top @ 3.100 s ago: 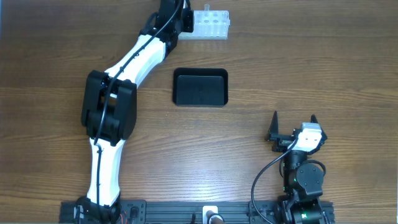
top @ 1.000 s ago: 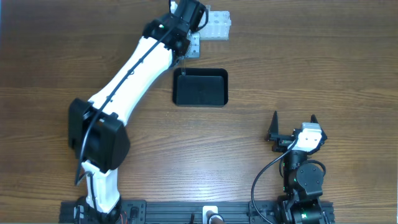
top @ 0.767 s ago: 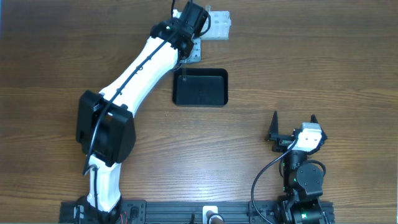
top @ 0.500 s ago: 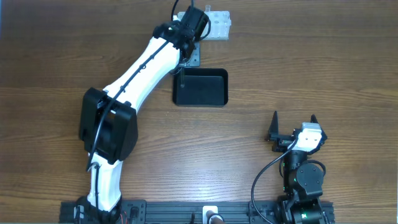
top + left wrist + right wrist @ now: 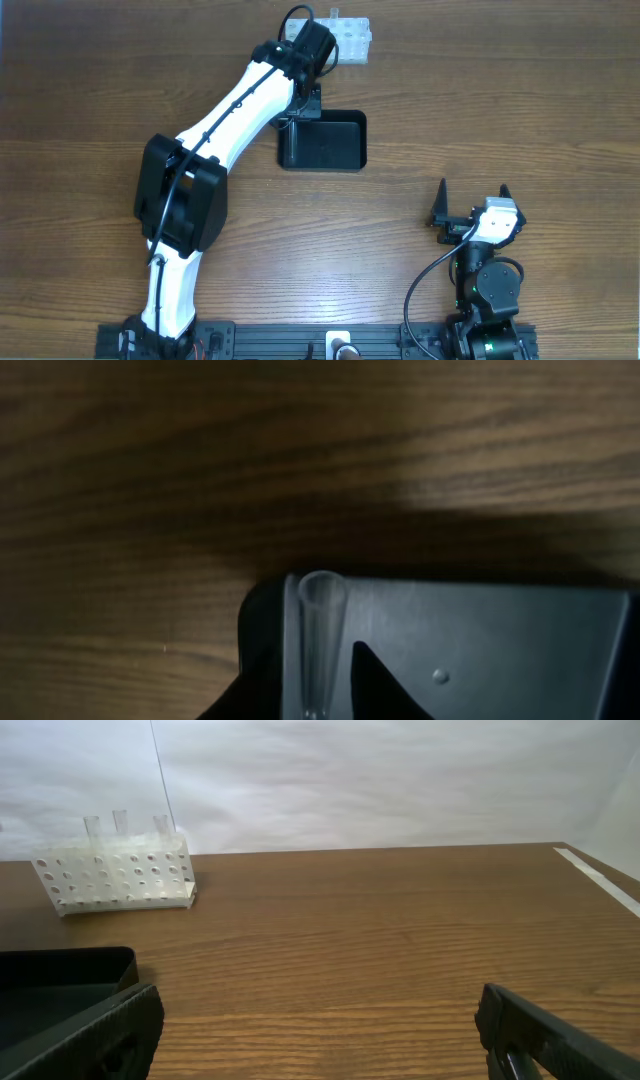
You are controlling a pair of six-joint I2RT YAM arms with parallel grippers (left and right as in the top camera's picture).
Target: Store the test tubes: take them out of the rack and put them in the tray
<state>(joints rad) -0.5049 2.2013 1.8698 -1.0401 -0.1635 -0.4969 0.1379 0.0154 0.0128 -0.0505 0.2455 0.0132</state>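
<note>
Left claw [image 5: 322,705] opening to let go of a clear test tube [image 5: 321,625] at far left corner of black tray [image 5: 500,650]. Tube's lower end cut off; claw hard to tell from dark tray. Left arm [image 5: 240,100] covers left end of rack [image 5: 350,40]. Wood table [image 5: 520,90] stretches right of tray. Right claw [image 5: 471,203] gapes wide, holding nothing, near edge.
</note>
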